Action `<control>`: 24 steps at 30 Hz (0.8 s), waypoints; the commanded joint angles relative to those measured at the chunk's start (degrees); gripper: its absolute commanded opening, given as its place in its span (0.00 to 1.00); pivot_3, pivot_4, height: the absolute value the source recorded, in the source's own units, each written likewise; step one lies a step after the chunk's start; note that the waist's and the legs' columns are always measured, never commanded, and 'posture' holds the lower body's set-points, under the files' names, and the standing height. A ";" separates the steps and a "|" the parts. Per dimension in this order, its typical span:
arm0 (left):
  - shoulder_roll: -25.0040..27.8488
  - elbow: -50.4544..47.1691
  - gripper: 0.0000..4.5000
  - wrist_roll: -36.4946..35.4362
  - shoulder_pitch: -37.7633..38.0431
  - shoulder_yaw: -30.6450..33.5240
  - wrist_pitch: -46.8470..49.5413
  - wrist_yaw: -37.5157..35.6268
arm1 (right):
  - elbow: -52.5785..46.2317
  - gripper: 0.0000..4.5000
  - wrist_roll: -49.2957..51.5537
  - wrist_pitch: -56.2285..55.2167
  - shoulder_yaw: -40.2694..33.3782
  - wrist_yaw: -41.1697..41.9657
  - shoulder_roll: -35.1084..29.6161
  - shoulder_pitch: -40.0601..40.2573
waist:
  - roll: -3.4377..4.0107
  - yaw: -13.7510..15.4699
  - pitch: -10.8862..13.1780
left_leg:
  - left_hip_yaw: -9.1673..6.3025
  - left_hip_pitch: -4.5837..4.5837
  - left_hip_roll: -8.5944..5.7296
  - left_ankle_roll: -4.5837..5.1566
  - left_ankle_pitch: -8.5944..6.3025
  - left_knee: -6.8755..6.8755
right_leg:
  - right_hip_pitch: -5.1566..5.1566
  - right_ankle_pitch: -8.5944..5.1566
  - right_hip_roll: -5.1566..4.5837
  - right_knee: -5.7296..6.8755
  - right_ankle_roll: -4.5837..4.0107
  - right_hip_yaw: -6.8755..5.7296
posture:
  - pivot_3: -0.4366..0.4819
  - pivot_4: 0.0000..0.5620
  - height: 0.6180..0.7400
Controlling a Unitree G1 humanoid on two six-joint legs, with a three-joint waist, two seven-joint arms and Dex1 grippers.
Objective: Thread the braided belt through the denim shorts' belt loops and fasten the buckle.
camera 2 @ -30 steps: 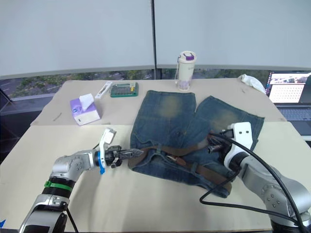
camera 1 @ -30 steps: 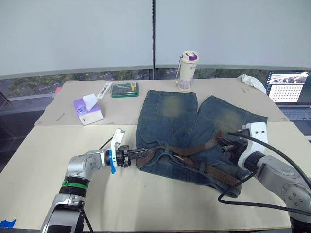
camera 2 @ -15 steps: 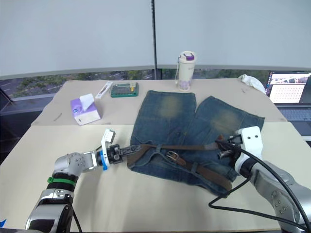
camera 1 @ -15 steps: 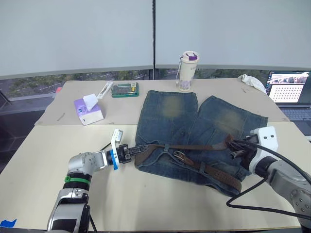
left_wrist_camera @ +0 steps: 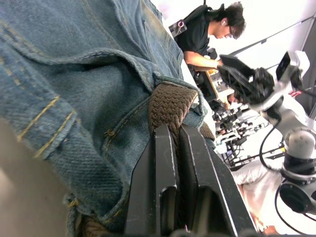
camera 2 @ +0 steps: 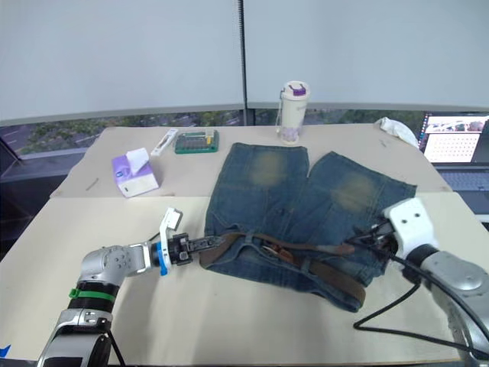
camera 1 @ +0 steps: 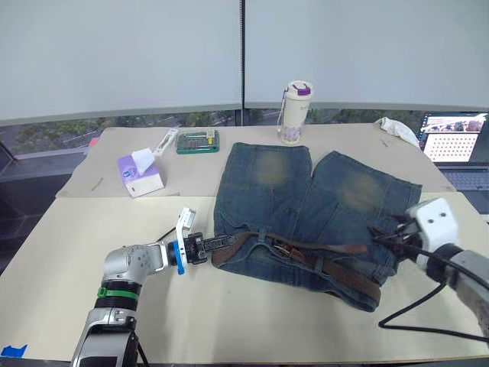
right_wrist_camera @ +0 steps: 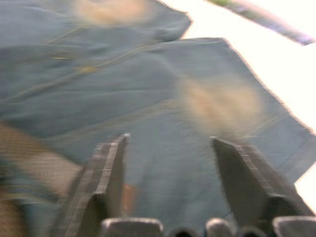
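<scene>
Your left gripper [camera 1: 221, 243] is pinching the braided belt [camera 1: 321, 264] at the denim shorts [camera 1: 306, 206]' waistband; your right gripper [right_wrist_camera: 170, 163] is spreading empty. The shorts are staying in place on the tabletop [camera 1: 46, 260].

Beige tables [camera 1: 229, 321] before grey blinds [camera 1: 122, 53] (greenery [camera 1: 46, 134] beneath).

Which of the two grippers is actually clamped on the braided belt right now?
The left gripper: its jaws are shut on the braided belt at the shorts' left waistband edge. The right gripper hangs open over the shorts, at the belt's free end.
</scene>
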 commanded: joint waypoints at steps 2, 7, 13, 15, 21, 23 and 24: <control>-0.48 -2.82 0.00 -1.76 -0.63 -0.08 0.57 0.03 | -5.37 0.78 0.52 -2.12 10.62 7.71 0.15 -7.50 | 0.02 -0.46 -0.01 | -0.01 0.01 0.09 -0.01 0.00 -0.02 | 0.00 0.00 0.05 0.00 0.00 -0.03 | 0.48 0.27 1.00; -0.62 -2.94 0.00 -1.33 -1.13 -1.55 -0.23 -0.26 | 1.27 0.78 -5.96 -4.43 23.74 12.32 3.12 -14.88 | -0.04 0.03 -0.03 | -0.05 -0.02 0.02 -0.05 0.01 0.03 | 0.01 0.01 -0.01 -0.01 -0.01 -0.08 | 0.48 0.27 1.00; 0.29 -4.19 0.00 -1.48 -1.00 -3.10 -0.35 -1.56 | 13.47 0.78 -12.56 -9.86 31.18 17.73 6.14 -24.21 | -0.03 0.24 -0.04 | -0.05 0.00 -0.07 -0.05 0.01 0.05 | -0.01 0.02 -0.06 -0.01 -0.03 -0.06 | 0.48 0.27 1.00; 0.68 -4.19 0.00 -1.32 -0.89 -3.61 -0.52 -2.03 | 15.44 0.78 -13.07 -10.24 32.76 20.31 7.25 -26.06 | -0.02 0.13 -0.04 | -0.06 0.01 -0.02 -0.08 0.03 0.00 | -0.04 0.02 -0.01 0.01 -0.04 -0.06 | 0.48 0.27 1.00; 1.33 -2.63 0.00 -0.49 -1.85 -4.61 -2.05 -3.00 | 20.70 0.78 -16.26 -12.59 36.63 25.65 9.60 -29.83 | -0.01 0.21 -0.04 | -0.09 0.00 -0.03 -0.09 0.03 0.03 | -0.04 0.03 -0.04 0.02 -0.05 -0.07 | 0.48 0.27 1.00; 1.58 -2.50 0.00 -0.20 -1.92 -5.07 -2.53 -3.31 | 22.36 0.72 -16.85 -13.56 36.84 26.71 10.47 -30.87 | -0.01 0.15 -0.05 | -0.09 0.00 -0.03 -0.09 0.03 0.03 | -0.05 0.03 -0.03 0.03 -0.05 -0.07 | 0.48 0.27 1.00; 1.69 -2.38 0.00 -0.16 -1.99 -5.16 -2.63 -3.46 | 22.70 0.66 -16.70 -13.58 36.77 27.39 10.80 -31.16 | -0.01 0.15 -0.05 | -0.09 0.00 -0.03 -0.09 0.03 0.03 | -0.05 0.04 -0.02 0.03 -0.06 -0.07 | 0.48 0.27 1.00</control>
